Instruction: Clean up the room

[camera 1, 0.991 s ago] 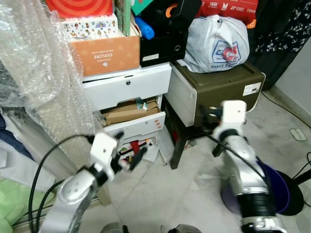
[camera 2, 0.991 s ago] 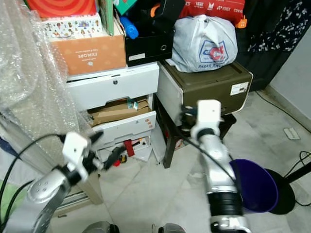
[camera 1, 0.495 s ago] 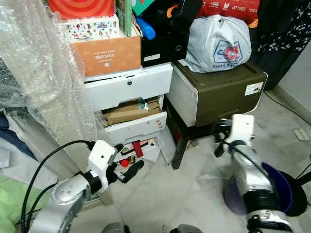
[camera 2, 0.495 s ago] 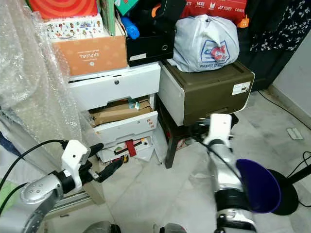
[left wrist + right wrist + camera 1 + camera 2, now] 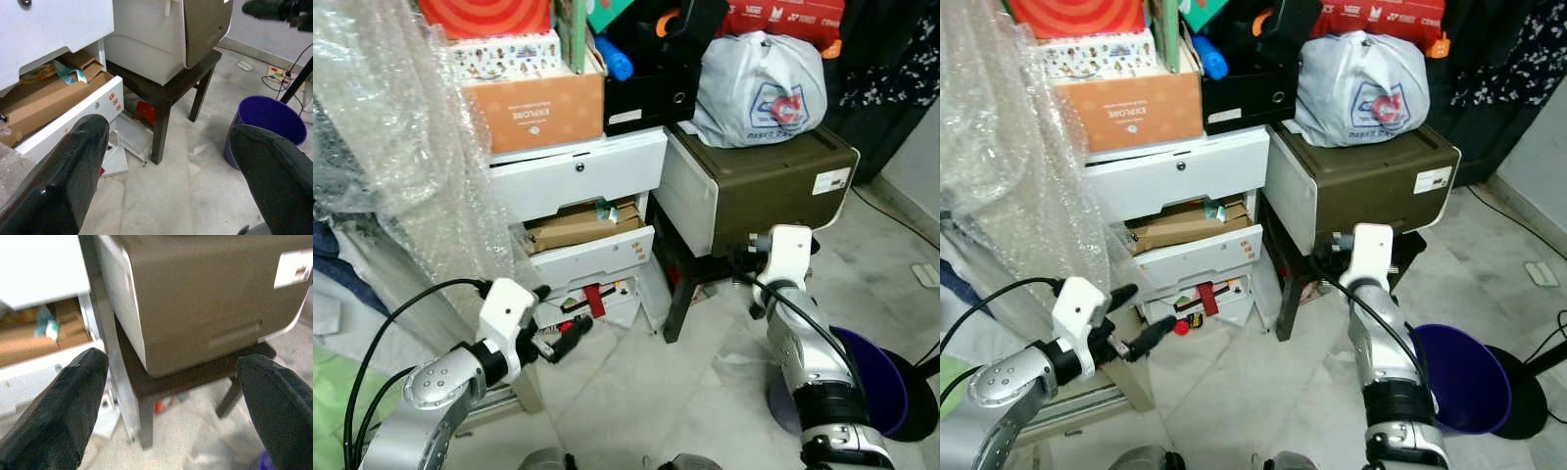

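Left gripper [image 5: 570, 338] is hovering spread and empty before the open white drawers [image 5: 582, 257], likely lining up on the clutter spilling out there. Right gripper [image 5: 742, 262], also wide and empty, is facing the brown storage box; purple bin [image 5: 1459, 377] is waiting beside it.

Both arms reach forward, left end effector [image 5: 560, 338] and right end effector [image 5: 741, 266] spread, empty.
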